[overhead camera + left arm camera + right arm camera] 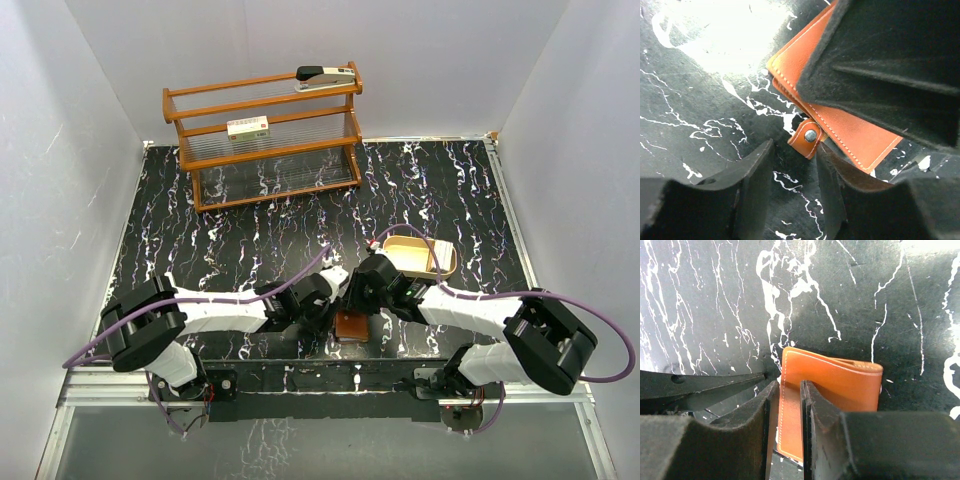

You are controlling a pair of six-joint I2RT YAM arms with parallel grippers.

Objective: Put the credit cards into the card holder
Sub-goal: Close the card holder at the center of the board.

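The wallet (350,326) lies folded, near-left of the tray (420,257). Your right claw (786,425) is at its edge, open a little; your left claw (795,190) gapes by the tab (807,137). No cards show, so you can't tell whether any are inside.

Left tool (795,148), fingers parted, just beside card holder (855,132) snap tab (807,137).

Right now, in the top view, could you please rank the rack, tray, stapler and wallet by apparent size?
1. Rack
2. Tray
3. Stapler and wallet: they look about alike, and the wallet is partly hidden, so I won't rank them.
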